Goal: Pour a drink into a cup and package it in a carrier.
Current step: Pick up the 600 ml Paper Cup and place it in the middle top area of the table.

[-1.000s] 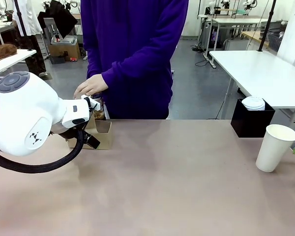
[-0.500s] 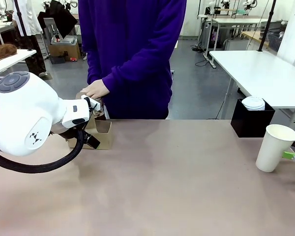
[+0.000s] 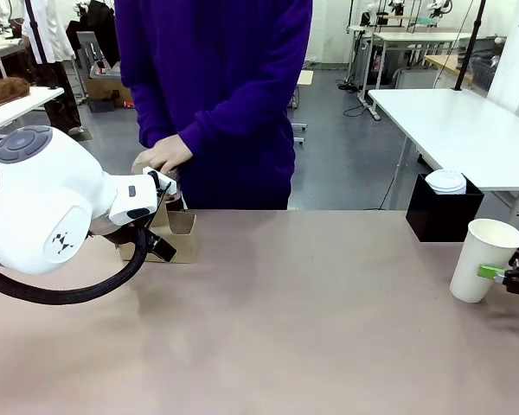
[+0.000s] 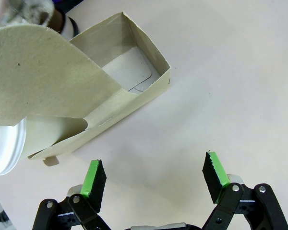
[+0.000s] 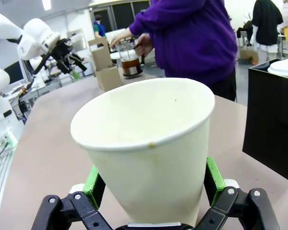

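Two grippers are under inspection, and I find both with their jaws spread wide. The right gripper [image 5: 153, 184] straddles the cup [image 5: 149, 139] low on its wall. In its wrist view one green pad [image 5: 95, 184] stands on either side of the white paper, close against it, though I cannot tell whether either pad actually touches. The cup is upright and open-topped. From the front I see it standing on the table [image 3: 285, 328] near the right edge, just in front of the black box [image 3: 441, 220], which carries a stack of white lids [image 3: 446, 181]. The gripper comes in from the picture's right side at the cup's lower half. The left gripper [image 4: 154, 175] grips nothing. Its pads frame bare table surface, and both are apart from the carrier [image 4: 110, 96], which lies just beyond them. They hang low above the table. The carrier is brown cardboard with its handle tab upright, and one open compartment shows an empty floor. In the front view it sits at the far left of the table, partly hidden behind the left arm [image 3: 43, 203]. A person in a purple top stands at the far side with both hands [image 3: 160, 156] held together just above the carrier. The right wrist view shows those hands on a clear glass jug [image 5: 129, 60] just beside the carrier. The dark drink [image 5: 130, 64] fills the jug's lower part, well apart from the cup.
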Tool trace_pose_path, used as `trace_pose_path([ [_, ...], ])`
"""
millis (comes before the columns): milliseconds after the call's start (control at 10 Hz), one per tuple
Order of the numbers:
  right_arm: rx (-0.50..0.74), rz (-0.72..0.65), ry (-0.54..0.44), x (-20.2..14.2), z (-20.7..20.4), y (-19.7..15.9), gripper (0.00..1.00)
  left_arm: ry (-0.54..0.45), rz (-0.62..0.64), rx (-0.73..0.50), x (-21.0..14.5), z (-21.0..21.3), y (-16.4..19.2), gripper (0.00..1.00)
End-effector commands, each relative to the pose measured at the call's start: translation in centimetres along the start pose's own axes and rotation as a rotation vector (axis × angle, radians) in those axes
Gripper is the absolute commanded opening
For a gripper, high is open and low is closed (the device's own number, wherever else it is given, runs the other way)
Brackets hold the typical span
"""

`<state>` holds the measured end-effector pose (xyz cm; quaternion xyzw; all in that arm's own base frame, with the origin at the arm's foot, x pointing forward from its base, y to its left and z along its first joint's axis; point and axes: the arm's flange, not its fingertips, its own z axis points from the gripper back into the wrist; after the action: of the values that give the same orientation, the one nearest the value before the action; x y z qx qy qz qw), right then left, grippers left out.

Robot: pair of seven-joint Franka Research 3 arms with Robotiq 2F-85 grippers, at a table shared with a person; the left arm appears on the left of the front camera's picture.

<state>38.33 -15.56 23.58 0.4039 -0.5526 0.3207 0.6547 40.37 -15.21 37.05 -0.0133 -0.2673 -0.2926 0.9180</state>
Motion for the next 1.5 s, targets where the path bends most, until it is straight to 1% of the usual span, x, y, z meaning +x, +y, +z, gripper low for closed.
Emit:
trace_pose_path([
  [0,-0.020,0.033,-0.013,-0.2,-1.7,0.1,1.00,0.000,0.001,-0.001,0.0,0.0,0.0,1.00],
  [200,-0.003,0.035,-0.023,-0.3,-2.4,0.0,1.00,0.000,0.001,-0.001,0.0,0.0,0.0,1.00],
  [300,-0.014,0.001,-0.017,-0.3,-2.2,-0.5,0.80,0.000,0.001,-0.001,0.0,0.0,0.0,1.00],
  [400,0.008,-0.047,-0.006,-0.3,-1.0,-1.0,0.80,0.000,0.001,-0.001,0.0,0.0,0.0,1.00],
  [500,0.015,-0.003,-0.012,-0.1,-1.8,-0.1,0.80,0.000,0.001,-0.001,0.0,0.0,0.0,1.00],
  [800,0.011,-0.011,-0.013,-0.3,-1.6,-0.3,0.80,0.000,0.001,-0.001,0.0,0.0,0.0,1.00],
  [1000,-0.057,-0.003,-0.035,4.6,-2.4,1.6,0.80,0.000,0.001,-0.001,0.0,0.0,0.0,1.00],
  [1100,-0.073,0.000,-0.034,7.9,-3.9,2.3,0.80,0.000,0.001,-0.001,0.0,0.0,0.0,1.00],
  [1300,-0.062,-0.013,-0.022,12.3,-8.7,2.8,0.80,0.000,0.001,-0.001,0.0,0.0,0.0,1.00],
  [1400,-0.044,-0.030,-0.021,13.5,-11.9,3.2,0.80,0.000,0.001,-0.001,0.0,0.0,0.0,1.00],
])
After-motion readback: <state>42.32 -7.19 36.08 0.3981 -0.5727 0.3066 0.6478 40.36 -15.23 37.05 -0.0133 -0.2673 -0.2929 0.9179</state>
